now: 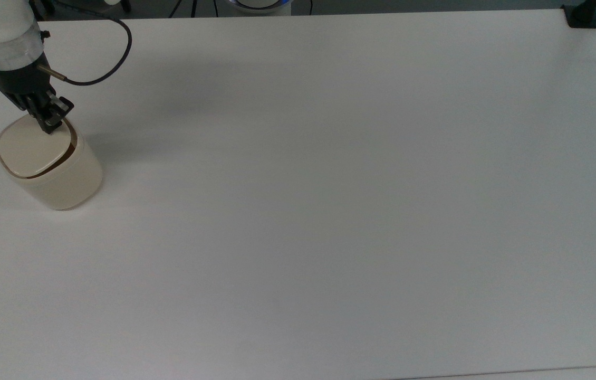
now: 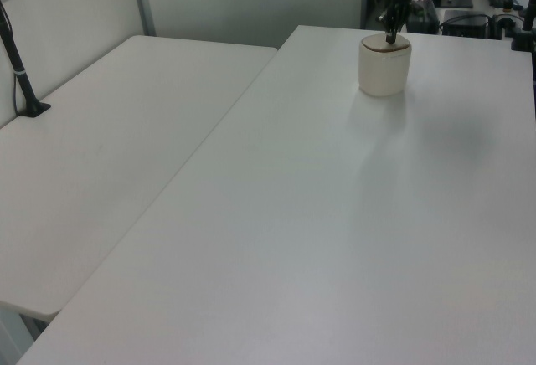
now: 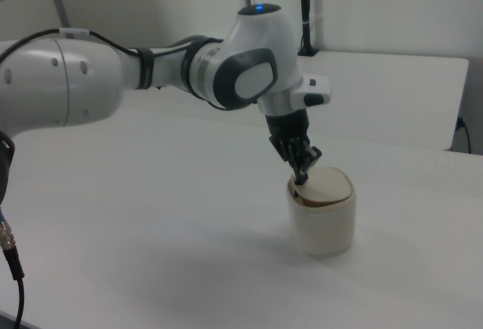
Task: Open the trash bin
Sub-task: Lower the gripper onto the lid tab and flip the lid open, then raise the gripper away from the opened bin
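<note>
The cream-beige trash bin (image 1: 60,182) stands near the top view's left edge, with its flat lid (image 1: 31,150) on top. A brown gap shows along the lid's edge nearest the gripper, and in the right view the lid (image 3: 330,186) sits slightly tilted on the bin (image 3: 324,227). My gripper (image 1: 47,128) points down with its fingers shut together, the tips pressing at the bin's rim by the lid's far-right corner in the top view. The tips hide the rim spot beneath them. In the left view, the gripper (image 2: 390,38) touches the top of the bin (image 2: 384,70) at the table's far end.
The white table (image 1: 329,184) stretches wide to the top view's right of the bin. A black cable (image 1: 113,58) loops from the wrist over the table's far edge. A black clamp (image 1: 583,16) sits at the far right corner. A second table (image 2: 100,164) adjoins in the left view.
</note>
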`<state>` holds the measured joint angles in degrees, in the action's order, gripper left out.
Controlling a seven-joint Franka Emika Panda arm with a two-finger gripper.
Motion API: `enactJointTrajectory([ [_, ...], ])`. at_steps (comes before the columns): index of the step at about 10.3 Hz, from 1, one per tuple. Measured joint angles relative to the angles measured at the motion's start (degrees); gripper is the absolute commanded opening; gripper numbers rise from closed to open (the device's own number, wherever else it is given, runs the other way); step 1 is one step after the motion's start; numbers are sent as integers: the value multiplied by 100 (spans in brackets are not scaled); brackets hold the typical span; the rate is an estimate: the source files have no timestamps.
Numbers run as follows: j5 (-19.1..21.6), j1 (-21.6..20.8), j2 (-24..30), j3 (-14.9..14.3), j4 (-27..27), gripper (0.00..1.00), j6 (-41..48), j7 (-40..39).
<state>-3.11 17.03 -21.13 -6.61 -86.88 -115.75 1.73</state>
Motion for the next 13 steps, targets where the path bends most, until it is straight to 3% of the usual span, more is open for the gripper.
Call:
enactJointTrajectory([
  [2, 0, -150, 252, 66, 182, 6, 599, -7],
  [7, -1, -1567, 1035, 105, 218, 7, 1680, 23],
  [9, -2, -2017, 1204, 112, 216, 16, 1902, 28],
  [10, -2, -2103, 1271, 177, 215, 32, 1963, 26],
  [11, -2, -2107, 1347, 330, 214, 90, 2029, 26],
  [12, -2, -2107, 1419, 433, 202, 100, 2114, 26],
  [13, -2, -2107, 1470, 477, 181, 100, 2189, 25],
])
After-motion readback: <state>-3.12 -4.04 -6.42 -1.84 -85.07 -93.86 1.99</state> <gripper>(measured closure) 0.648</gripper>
